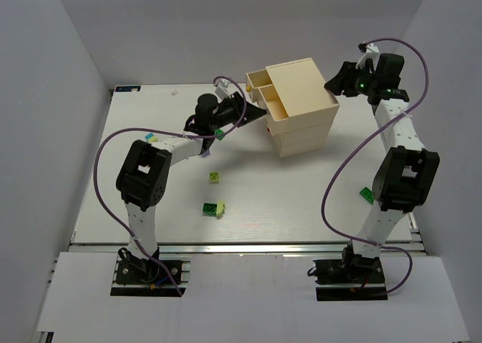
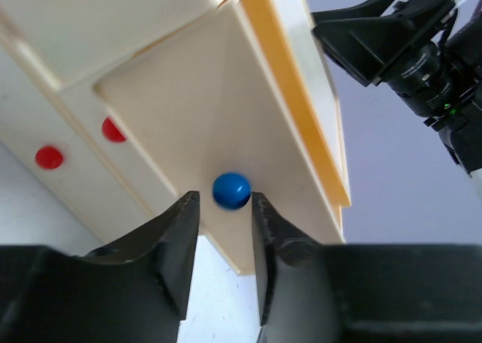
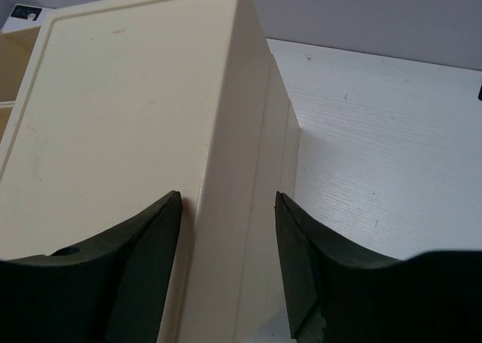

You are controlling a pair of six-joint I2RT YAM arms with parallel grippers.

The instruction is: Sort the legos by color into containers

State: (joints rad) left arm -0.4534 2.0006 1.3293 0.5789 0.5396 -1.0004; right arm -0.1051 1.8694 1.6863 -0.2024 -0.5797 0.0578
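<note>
The left gripper (image 2: 224, 197) is right up at the front of the cream chest (image 1: 305, 94), jaws set narrow, and a blue knob (image 2: 230, 191) sits between the tips. The wrist view shows a gap beside the knob, so the jaws are not pinching it. That knob belongs to a top drawer (image 1: 273, 103) standing pulled out toward the left, and a second drawer (image 1: 259, 78) just behind it is out as well. Two red knobs (image 2: 50, 157) show on the tier fronts below. Over on the other side, the right gripper (image 3: 227, 197) hangs at the chest's far right corner with its jaws spread wide. One finger (image 3: 143, 260) is over the lid, the other is down beside the side wall, and the top edge runs between them; whether they touch the wood, I cannot make out. The bricks lie out on the white table (image 1: 301, 200). There is a green brick (image 1: 215, 177) in front of the chest and a green-and-pale pair (image 1: 213, 207) touching each other nearer the bases. A second green brick (image 1: 367, 195) lies beside the right arm, a third green brick (image 1: 219, 134) just beside the left wrist, and a small blue and pale piece (image 1: 151, 138) by the left arm's upper link.
</note>
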